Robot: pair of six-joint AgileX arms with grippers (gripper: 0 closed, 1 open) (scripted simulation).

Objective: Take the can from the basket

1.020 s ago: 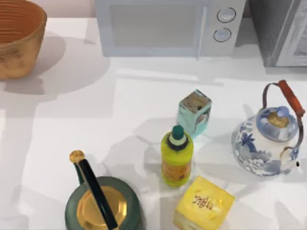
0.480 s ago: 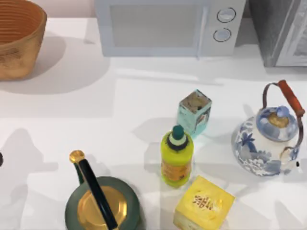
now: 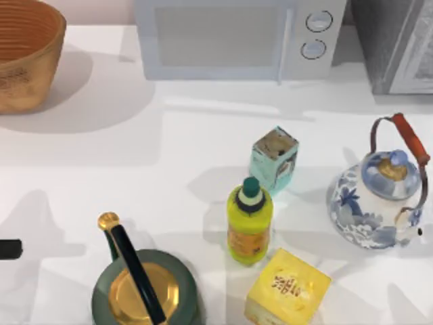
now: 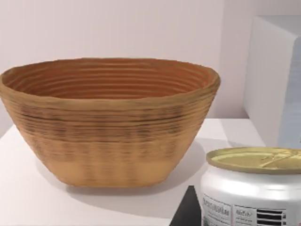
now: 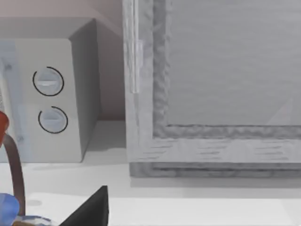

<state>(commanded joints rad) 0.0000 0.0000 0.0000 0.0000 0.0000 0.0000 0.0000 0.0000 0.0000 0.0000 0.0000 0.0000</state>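
Note:
The wicker basket stands at the table's back left corner, and its ribbed inside holds nothing I can see. The can, white with a pale gold top, is outside the basket and very close to the left wrist camera. A dark finger of my left gripper lies against its side, and the gripper looks shut on it. A dark part of my left gripper pokes in at the table's left edge. In the right wrist view a dark tip of my right gripper faces the microwave and a grey cabinet.
A microwave and a grey cabinet line the back. A dark green kettle, a yellow bottle, a teal carton, a yellow box and a blue-white teapot crowd the front and right.
The dark part of my left arm has come into the top view at the left edge and moved toward the front. Its shadow on the table has shifted with it.

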